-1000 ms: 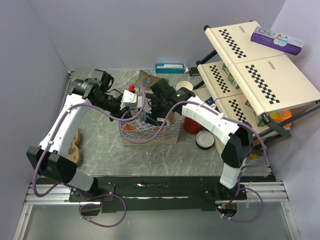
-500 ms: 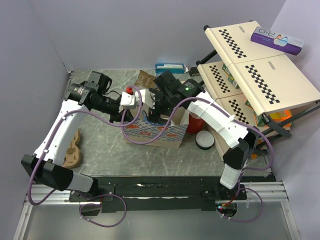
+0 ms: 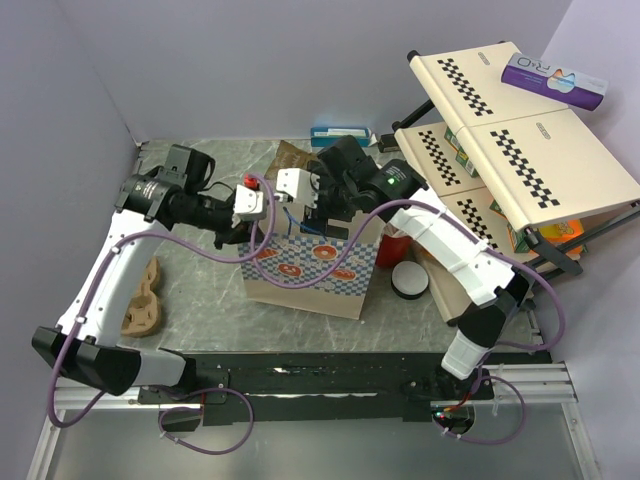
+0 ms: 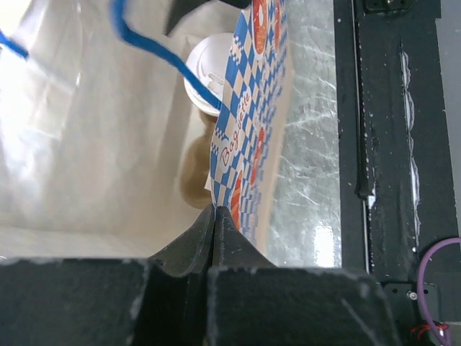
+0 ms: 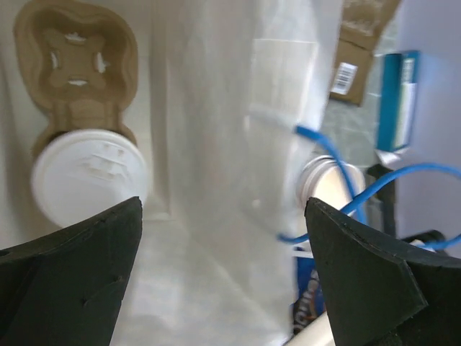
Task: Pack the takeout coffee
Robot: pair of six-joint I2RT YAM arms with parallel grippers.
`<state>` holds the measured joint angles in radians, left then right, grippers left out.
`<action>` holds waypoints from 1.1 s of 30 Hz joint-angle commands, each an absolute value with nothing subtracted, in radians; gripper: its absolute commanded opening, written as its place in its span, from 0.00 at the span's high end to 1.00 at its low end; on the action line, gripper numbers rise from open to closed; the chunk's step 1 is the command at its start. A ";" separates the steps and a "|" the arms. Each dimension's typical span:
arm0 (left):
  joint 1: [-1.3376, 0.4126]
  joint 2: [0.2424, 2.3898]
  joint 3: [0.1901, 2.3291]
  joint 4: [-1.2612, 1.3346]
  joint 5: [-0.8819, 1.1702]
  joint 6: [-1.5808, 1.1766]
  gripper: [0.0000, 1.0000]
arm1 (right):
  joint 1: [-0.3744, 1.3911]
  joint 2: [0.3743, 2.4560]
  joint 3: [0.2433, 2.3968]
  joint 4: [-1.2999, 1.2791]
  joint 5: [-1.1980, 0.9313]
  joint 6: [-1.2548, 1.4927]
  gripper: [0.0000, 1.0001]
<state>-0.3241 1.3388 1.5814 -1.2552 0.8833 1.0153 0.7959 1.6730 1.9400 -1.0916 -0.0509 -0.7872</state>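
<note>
White-lidded takeout coffee sits in a pulp cup carrier inside the blue-checked paper bag, so packing looks nearly done: the left gripper pinches the bag's rim, the right gripper hangs spread and empty above, and only letting go seems left.

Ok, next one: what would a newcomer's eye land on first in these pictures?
The blue-and-white checked paper bag standing mid-table, with both arms meeting over its open mouth. The left arm's fingers are pinched shut on its printed rim. The right arm's fingers gape wide above a white-lidded paper cup seated in a brown moulded pulp carrier on the bag's floor.
</note>
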 commanded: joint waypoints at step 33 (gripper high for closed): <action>-0.324 1.189 1.402 -1.227 0.747 0.960 0.67 | 0.824 1.442 1.707 -0.594 0.290 -1.060 0.01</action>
<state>-0.3252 1.2140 1.4132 -1.2381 0.7513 0.9730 0.8368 1.4612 1.6375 -0.5919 0.2756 -1.0992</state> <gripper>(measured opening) 0.217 0.992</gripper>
